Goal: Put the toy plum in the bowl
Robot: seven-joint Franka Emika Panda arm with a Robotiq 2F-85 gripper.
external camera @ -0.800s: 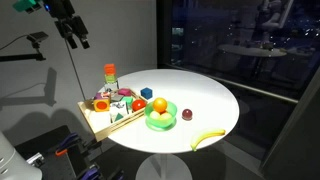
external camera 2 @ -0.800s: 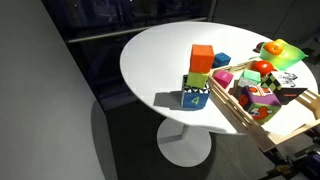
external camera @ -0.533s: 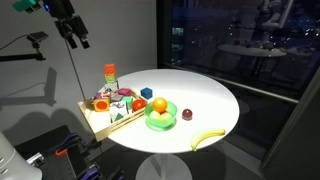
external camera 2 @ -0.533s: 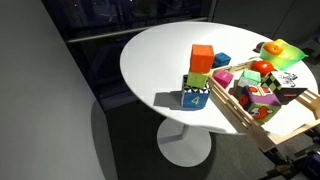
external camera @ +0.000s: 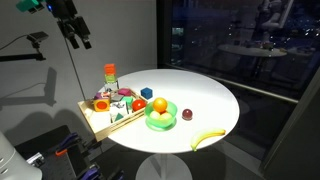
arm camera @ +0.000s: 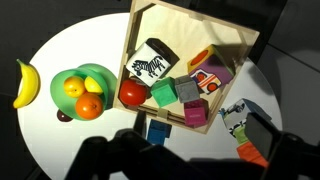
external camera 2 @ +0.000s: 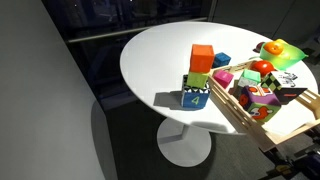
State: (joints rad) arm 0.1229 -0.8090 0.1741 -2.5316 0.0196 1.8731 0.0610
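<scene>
Wrist view: toy plum [arm camera: 64, 116] just beside bowl [arm camera: 100, 70].

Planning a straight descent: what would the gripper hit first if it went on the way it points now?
The gripper hangs high and aims down; its line probably meets the wooden tray of blocks first, not the toy plum by the bowl. Depth is unclear.
</scene>
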